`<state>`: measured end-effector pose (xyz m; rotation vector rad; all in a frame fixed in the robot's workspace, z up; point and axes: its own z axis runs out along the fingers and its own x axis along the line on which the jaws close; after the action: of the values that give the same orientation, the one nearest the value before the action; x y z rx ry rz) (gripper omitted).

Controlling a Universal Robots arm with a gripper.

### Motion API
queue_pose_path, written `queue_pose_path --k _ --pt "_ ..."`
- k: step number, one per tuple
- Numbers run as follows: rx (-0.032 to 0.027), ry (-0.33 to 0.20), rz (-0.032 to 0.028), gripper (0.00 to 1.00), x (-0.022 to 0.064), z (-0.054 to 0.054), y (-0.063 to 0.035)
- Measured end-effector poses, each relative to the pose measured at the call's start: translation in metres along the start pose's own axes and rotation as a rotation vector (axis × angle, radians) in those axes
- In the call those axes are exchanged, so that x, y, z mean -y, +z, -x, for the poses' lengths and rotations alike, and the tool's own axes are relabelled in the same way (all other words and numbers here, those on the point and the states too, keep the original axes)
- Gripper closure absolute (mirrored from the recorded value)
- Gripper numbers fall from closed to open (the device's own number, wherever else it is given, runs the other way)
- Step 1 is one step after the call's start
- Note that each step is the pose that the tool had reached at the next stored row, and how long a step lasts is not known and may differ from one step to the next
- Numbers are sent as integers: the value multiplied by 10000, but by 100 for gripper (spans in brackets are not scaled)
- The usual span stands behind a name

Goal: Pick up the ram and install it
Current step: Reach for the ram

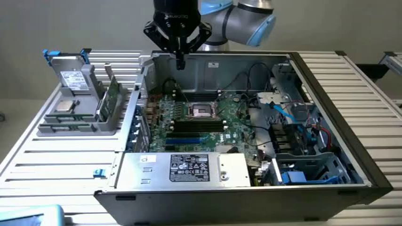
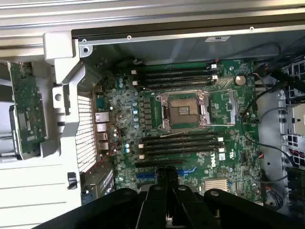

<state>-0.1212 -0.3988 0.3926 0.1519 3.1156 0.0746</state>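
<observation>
1. Nearest, the silver power supply [image 1: 182, 168] fills the computer case's [image 1: 220, 205] near edge
2. Over the case's far wall hangs the hand [image 1: 180, 62], fingers pressed narrow, gripping nothing
3. At the exterior view's left the ram [image 1: 113, 100] stands on edge in the grey holder [image 1: 78, 132] on the bench [image 1: 56, 160]

Soft, even light is spread over the scene. The pale slatted counter [image 1: 56, 160] is rendered bright, while the inside of the open case [image 1: 232, 70] is left dimmer. Mild glare is seen on the power supply cover [image 1: 234, 168]. In the wrist view the hand [image 2: 167, 177] is shown as a dark shape.
</observation>
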Motion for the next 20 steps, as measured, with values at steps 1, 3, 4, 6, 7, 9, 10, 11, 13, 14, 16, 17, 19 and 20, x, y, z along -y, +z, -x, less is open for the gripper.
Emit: queue_pose_path --k 1,3,4,6,7,9,10,11,13,14,16,17,19,20 --pt "0 2 0 89 0 0 0" --pt "0 12 -1 89 0 0 0" --pt "1 15 -1 89 0 0 0" --pt "1 19 -1 89 0 0 0" --pt "1 21 0 89 0 0 0" --pt "1 25 0 89 0 0 0" --pt "1 27 -1 89 0 0 0" --pt "1 29 -1 89 0 0 0" --pt "2 34 -1 89 0 -1 0" --pt "2 38 -1 89 0 -4 0" --pt "0 35 -5 89 5 -51 -3" --pt "1 36 -2 89 9 -91 -3" --pt "2 36 -2 89 17 -176 -5" --pt "2 34 -1 89 21 -219 -5"
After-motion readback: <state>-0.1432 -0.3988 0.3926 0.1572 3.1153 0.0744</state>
